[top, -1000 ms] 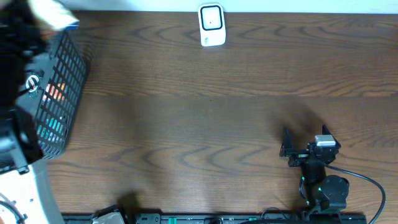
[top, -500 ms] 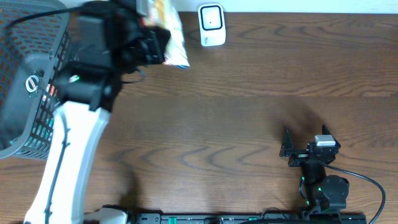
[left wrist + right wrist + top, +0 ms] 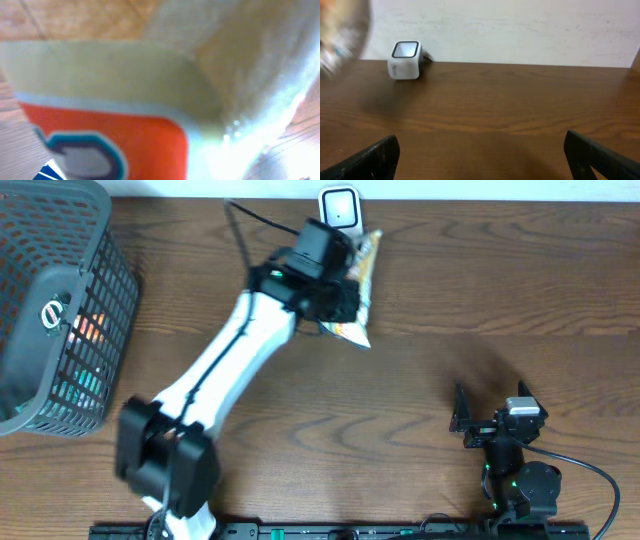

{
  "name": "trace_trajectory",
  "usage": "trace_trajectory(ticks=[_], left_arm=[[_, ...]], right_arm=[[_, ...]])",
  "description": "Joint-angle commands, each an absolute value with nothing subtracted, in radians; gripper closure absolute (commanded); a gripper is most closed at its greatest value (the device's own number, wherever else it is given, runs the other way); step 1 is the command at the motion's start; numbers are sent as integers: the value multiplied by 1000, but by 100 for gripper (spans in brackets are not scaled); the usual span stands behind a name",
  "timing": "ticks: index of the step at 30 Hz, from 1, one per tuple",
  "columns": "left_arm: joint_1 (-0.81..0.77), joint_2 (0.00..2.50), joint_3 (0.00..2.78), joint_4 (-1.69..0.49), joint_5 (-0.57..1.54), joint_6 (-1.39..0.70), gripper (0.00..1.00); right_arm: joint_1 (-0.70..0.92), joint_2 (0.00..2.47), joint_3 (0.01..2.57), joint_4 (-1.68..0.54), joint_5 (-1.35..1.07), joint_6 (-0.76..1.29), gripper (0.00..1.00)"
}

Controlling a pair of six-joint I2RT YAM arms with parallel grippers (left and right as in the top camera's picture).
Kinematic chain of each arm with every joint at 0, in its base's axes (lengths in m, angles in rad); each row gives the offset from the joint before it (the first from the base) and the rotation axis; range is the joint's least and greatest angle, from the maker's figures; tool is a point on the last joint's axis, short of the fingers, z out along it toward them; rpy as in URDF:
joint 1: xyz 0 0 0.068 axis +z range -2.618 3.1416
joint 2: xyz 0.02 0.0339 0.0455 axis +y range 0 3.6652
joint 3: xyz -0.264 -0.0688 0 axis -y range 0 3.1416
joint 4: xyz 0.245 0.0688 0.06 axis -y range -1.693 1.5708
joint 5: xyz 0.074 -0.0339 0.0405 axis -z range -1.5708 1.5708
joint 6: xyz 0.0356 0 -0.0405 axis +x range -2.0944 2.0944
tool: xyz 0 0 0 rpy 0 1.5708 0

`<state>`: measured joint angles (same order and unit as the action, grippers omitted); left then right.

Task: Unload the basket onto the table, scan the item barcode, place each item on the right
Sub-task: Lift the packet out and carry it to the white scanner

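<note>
The snack packet (image 3: 357,308) is held above the table (image 3: 450,300), a little beyond its middle, seen from overhead. Most of it is covered by the left gripper (image 3: 338,288), whose fingertips cannot be made out; only the packet's right edge and lower corner protrude. In the left wrist view the snack packet (image 3: 150,100) fills the frame out of focus, and no barcode can be read. In the right wrist view it is a blur cut off at the left border.

The left gripper is closed on the snack packet, which juts from the gripper's right side. The packet is just in front of the white scanner (image 3: 340,215); whether the two touch cannot be told.

The packet is pale and crinkled, with an orange panel, a teal-outlined mark and a blue corner.

The right gripper (image 3: 463,416) rests near the table's front right, well apart from the packet, with its jaws spread wide. A dark mesh basket (image 3: 70,320) holding coloured items stands at the far left.
</note>
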<state>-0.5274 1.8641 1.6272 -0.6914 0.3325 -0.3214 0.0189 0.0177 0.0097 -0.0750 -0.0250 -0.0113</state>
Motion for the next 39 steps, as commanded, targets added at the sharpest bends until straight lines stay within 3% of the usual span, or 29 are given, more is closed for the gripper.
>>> trace_trajectory(ticks=[1,13,15,22,28,31,39], left_arm=[[-554,1926,1640,-655,319,-374,93],[-562,2028,1640,-661,83,-440,91],[-561,2027,1640,-661,73,-440,66],[-558,1995,1641,-669,74,-439,56],[-538,1898,1653,-667,73,-439,56],[-513,1833,1653,-665,67,-439,68],[-469,1782,1652,-696,33,-439,68]], right_arm=[[25,14,6,-77,-18,-9,1],[25,14,6,-77,-18,-9,1],[25,14,6,-77,-18,-9,1],[25,14,6,-77,-18,-9,1],[25,14,6,-77,-18,-8,1],[25,14,6,-77,-18,-9,1],[25,14,6,-77,-18,-9,1]])
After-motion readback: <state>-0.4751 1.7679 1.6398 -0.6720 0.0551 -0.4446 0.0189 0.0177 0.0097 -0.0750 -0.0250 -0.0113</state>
